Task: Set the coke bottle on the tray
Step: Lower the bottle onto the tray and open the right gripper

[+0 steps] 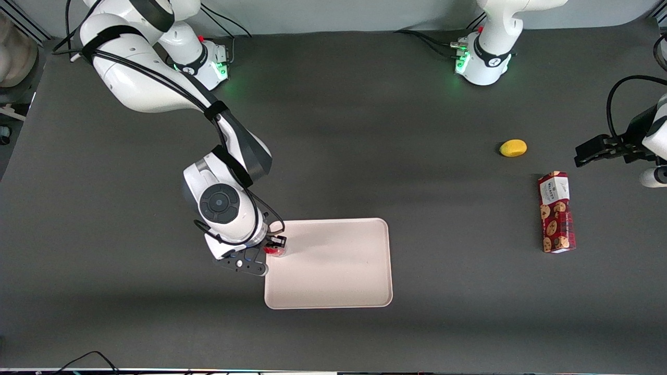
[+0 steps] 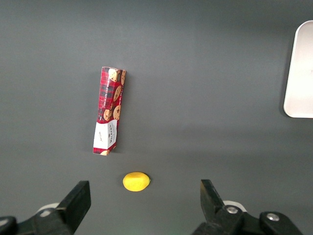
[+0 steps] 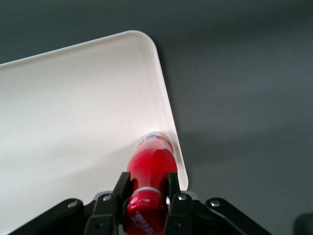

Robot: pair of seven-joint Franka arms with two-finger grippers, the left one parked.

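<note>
The pincer (image 3: 146,196) was closed on the bottle (image 3: 151,164) near its neck, holding it upright with its base just inside the tray (image 1: 333,281), at the rim nearest the working arm. To finish well, I judged the base should be set flat, a little farther in from that rim, before the fingers (image 3: 120,188) opened, then lifted straight up so the narrow bottle wasn't tipped.

The gripper (image 1: 274,249) holds the coke bottle (image 3: 150,169) upright between its fingers, its base on the tray (image 1: 338,260) just inside the rim at the working arm's end. Toward the parked arm's end lie a cookie box (image 1: 556,212) and, farther from the front camera, a lemon (image 1: 513,148)
</note>
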